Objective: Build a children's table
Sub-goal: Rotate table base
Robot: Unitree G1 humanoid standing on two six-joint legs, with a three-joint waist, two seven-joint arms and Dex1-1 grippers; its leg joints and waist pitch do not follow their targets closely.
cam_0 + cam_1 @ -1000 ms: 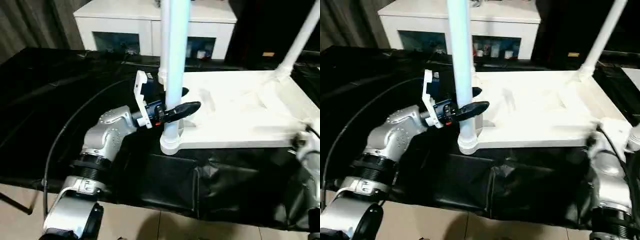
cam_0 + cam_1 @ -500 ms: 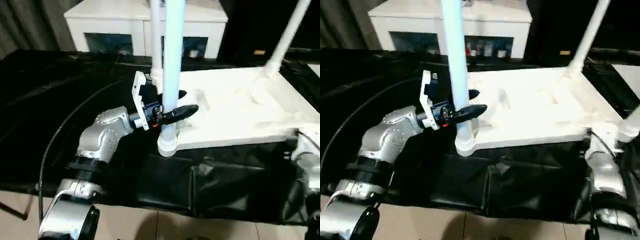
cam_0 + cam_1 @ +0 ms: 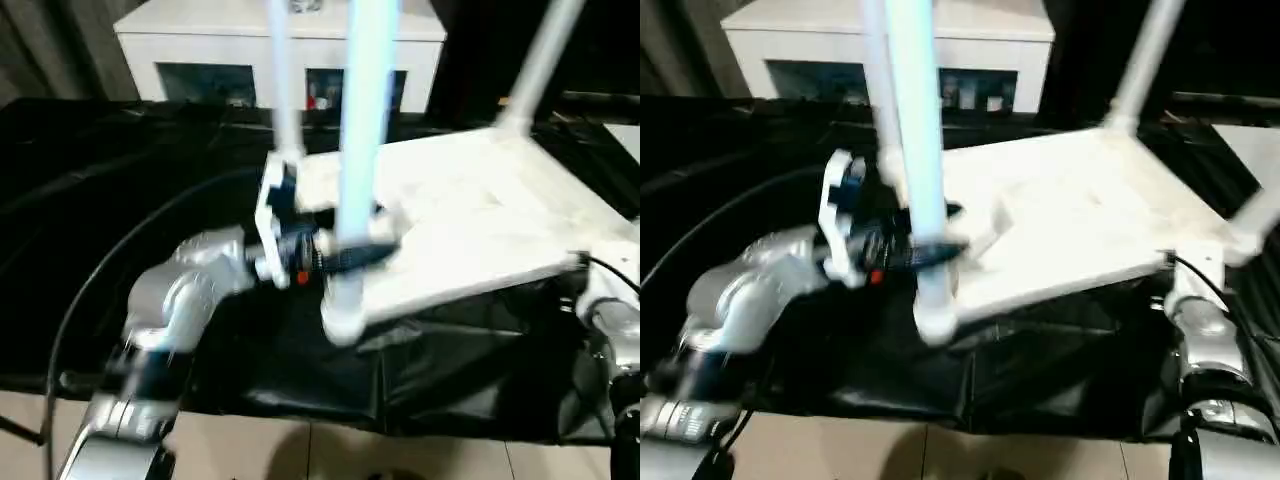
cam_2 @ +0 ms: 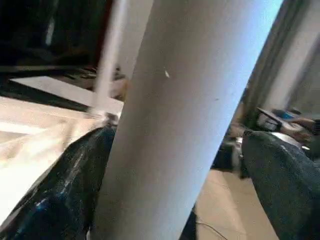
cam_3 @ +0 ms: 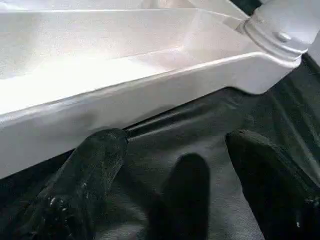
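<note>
The white tabletop [image 3: 470, 220] lies underside up on black cloth, its near edge slanting. White legs stand in its corner sockets: the near-left leg [image 3: 365, 120], a far-left leg [image 3: 283, 90] and a far-right leg [image 3: 540, 60]. My left gripper [image 3: 372, 235] is open and straddles the near-left leg just above its socket. In the left wrist view that leg [image 4: 190, 110] rises between the two fingers [image 4: 65, 190]. My right gripper [image 5: 175, 142] is open over the cloth at the tabletop's near edge [image 5: 125, 85], beside a corner socket [image 5: 285, 30].
A white cabinet with dark glass doors [image 3: 270, 50] stands behind the work. Black cloth [image 3: 100, 180] covers the surface, and a black cable [image 3: 110, 270] loops across it by my left arm. Tiled floor [image 3: 300, 450] shows at the near edge.
The camera has shifted. The tabletop's near-left corner and its leg have swung toward me along with my left gripper, so the near edge now slants. Both grippers stay open.
</note>
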